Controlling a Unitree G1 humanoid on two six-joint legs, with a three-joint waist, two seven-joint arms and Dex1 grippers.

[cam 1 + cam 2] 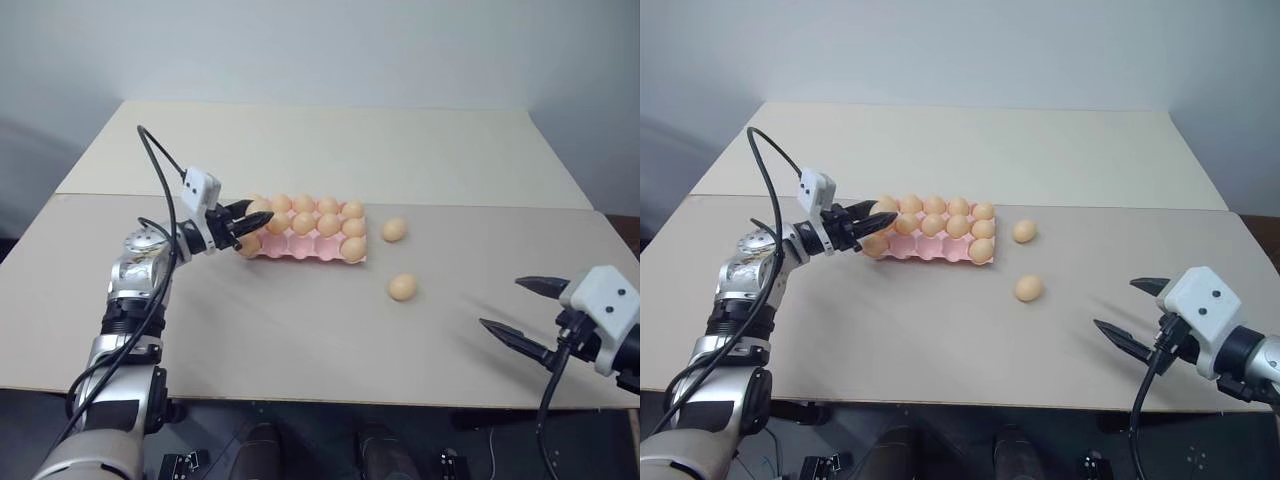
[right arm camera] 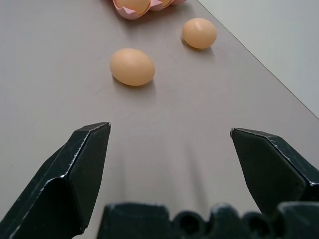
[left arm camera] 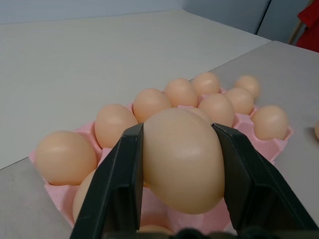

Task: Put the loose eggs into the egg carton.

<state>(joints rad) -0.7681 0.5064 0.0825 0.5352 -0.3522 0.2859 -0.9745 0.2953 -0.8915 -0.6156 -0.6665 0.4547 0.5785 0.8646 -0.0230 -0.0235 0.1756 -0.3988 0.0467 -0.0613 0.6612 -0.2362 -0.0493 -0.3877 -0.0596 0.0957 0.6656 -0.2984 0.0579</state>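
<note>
Left gripper point(image 3: 182, 164) pinching an egg point(image 3: 182, 159) above the near-left end of the pink egg carton point(image 1: 300, 248); right gripper point(image 2: 169, 169) spread wide. Could knock seated neighbours if lowered off-centre. Two loose eggs point(image 1: 402, 287) smooth, tan, on the table point(image 1: 300, 330) right of the carton.

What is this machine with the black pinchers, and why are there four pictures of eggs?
It is a robot with two arms. Two pictures come from cameras in its head, looking down at a table. The other two come from cameras on its wrists, so you see the pinchers up close. The left gripper is squeezing one egg over the pink egg carton, which already holds many eggs. The right gripper is open and holds nothing. Two loose eggs lie on the table beside the carton, waiting to go in.
</note>
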